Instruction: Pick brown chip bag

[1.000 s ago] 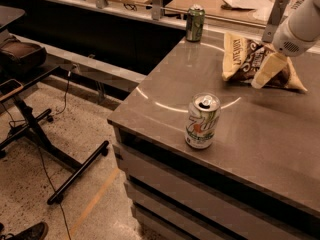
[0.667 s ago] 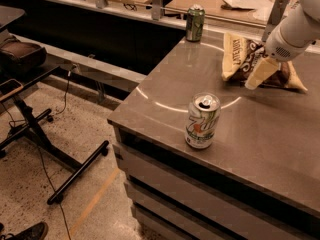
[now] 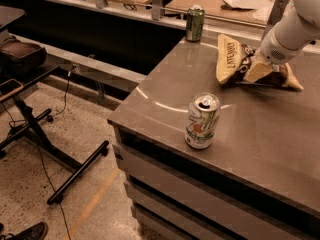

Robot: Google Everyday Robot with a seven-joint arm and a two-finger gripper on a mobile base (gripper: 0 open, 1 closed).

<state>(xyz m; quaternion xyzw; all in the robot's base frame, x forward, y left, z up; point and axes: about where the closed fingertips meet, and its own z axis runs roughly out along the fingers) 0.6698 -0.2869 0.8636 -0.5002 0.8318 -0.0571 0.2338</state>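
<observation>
1. The grey worktop (image 3: 260,134) carries everything.
2. The brown chip bag (image 3: 231,56) lies on the far right part of the worktop, not yet lifted.
3. My hand (image 3: 259,70) is down on the bag's middle. I cannot tell whether it grips, so I judge the lift remains.
4. The white-green soda can (image 3: 202,120) and the dark green can (image 3: 194,23) stand apart from the bag.

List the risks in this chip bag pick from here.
1. The gripper is at the middle of the crinkled brown chip bag, which lies bunched up on the countertop. It may catch only a fold and slip off.
2. If the bag drags leftward, it could knock over the dark green can standing near the back edge.
</observation>
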